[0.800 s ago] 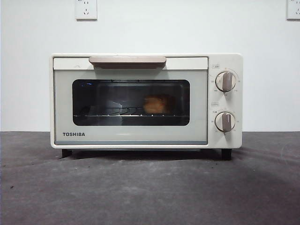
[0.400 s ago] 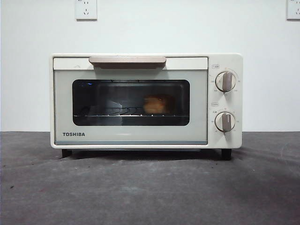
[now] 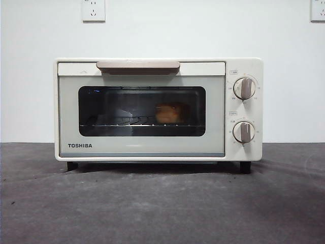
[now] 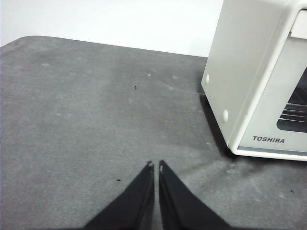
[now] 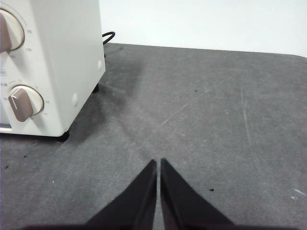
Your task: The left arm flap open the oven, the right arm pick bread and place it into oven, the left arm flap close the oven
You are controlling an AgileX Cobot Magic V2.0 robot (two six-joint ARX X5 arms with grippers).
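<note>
- Oven [image 3: 158,110], front view: the cream-white body stands upright on its dark feet on the grey table [image 3: 162,208], in front of a white wall [image 3: 203,30]. Its door [image 3: 141,115] is shut flush against the body, and the beige handle [image 3: 138,66] runs along the door's top edge.
- Front view, inside: the bread [image 3: 169,113] shows through the dark glass window, resting on the wire rack [image 3: 127,122], right of the window's centre.
- Front view, controls: two beige knobs [image 3: 244,88] sit one above the other on the panel to the right of the door, both pointers upright. Two wall sockets [image 3: 93,10] are set in the wall above the oven. No arm appears in this view.
- Left wrist view: the left gripper [image 4: 154,166] hangs over bare table [image 4: 86,124], well apart from the oven [image 4: 244,72]. Its two black jaws lie nearly together, with only a thin slit between the tips, and hold nothing. The oven's side wall and the front corner bearing the TOSHIBA mark are visible.
- Right wrist view: the right gripper [image 5: 158,162] hangs over bare table [image 5: 216,110], well apart from the oven [image 5: 62,62]. Its jaws are likewise nearly together and hold nothing. The lower knob [image 5: 24,102] and part of the upper knob [image 5: 9,31] are visible, and a black cable [image 5: 108,36] curves behind the oven's rear corner.
</note>
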